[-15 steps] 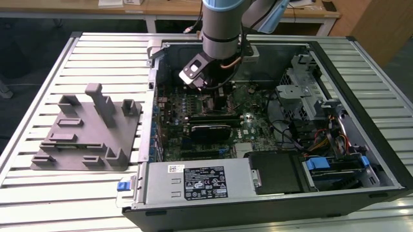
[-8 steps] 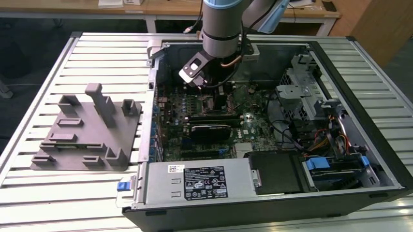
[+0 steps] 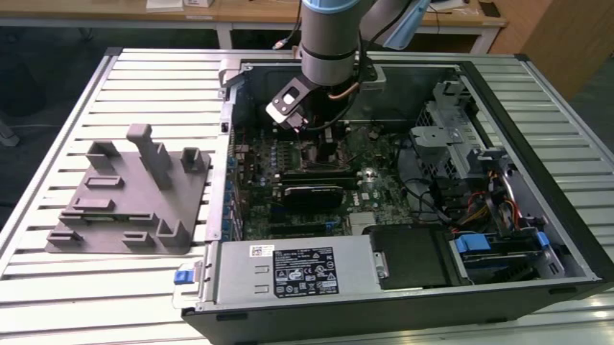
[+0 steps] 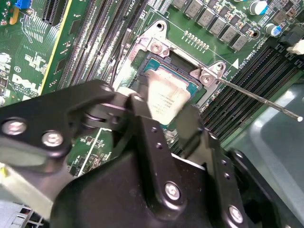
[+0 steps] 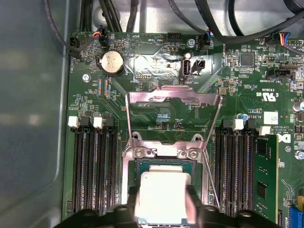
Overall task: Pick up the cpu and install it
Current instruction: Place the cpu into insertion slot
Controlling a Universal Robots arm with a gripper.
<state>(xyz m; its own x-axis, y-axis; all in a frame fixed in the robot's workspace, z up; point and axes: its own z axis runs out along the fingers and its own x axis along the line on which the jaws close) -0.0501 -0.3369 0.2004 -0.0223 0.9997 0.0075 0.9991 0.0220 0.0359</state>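
The cpu (image 5: 161,190), a small flat square chip with a silvery-grey metal top, lies between the open fingers of my black claw (image 5: 162,206). It sits in the dark square socket (image 5: 142,165) right beneath me, whose metal frame plate (image 5: 142,98) stands hinged up, leaving the socket open.

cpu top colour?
The cpu is pale silvery-grey; clearest in the first wrist view.

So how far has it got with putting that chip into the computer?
Done: the cpu is picked up and brought to the motherboard socket. In hand: the fingers are open around it there; whether it is fully seated is unclear. Left: the metal frame stands open.
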